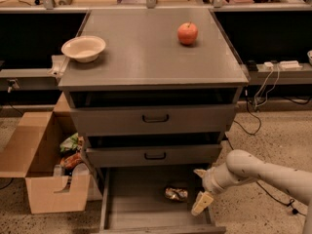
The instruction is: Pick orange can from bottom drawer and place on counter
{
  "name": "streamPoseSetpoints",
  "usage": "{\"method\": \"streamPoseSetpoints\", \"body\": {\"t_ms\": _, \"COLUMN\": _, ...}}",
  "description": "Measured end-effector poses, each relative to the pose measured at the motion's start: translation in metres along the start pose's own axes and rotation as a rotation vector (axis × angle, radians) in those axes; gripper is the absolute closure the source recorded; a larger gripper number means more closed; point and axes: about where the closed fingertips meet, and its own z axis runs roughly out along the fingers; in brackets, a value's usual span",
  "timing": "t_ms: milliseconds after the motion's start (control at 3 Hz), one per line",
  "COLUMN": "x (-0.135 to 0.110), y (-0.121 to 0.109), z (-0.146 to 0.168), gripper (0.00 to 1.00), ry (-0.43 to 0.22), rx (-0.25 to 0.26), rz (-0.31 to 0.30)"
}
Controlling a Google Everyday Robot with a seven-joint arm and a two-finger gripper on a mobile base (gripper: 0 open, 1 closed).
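Note:
The orange can [176, 193] lies on its side on the grey floor of the open bottom drawer [131, 204], right of the middle. My gripper [200, 191] hangs over the drawer's right side, just right of the can and apart from it, fingers spread and empty. The white arm reaches in from the right. The counter [146, 52] is the flat grey top of the cabinet above.
A round red apple [187, 33] and a cream bowl [84, 48] sit on the counter. Two grey drawers with black handles [155, 118] are above the open one. An open cardboard box [41, 169] with packets stands on the floor at left. Cables trail at right.

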Motion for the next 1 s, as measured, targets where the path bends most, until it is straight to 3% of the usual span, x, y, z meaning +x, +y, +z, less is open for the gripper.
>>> {"method": "streamPoseSetpoints", "body": {"t_ms": 333, "x": 0.000, "y": 0.000, "z": 0.000, "gripper": 0.00, "ry": 0.000, "rx": 0.000, "rz": 0.000}}
{"method": "streamPoseSetpoints", "body": {"t_ms": 667, "x": 0.008, "y": -0.009, "z": 0.017, "gripper": 0.00, "ry": 0.034, "rx": 0.043, "rz": 0.012}}
{"method": "streamPoseSetpoints", "body": {"t_ms": 1000, "x": 0.031, "y": -0.023, "z": 0.073, "gripper": 0.00, "ry": -0.003, "rx": 0.054, "rz": 0.028}}
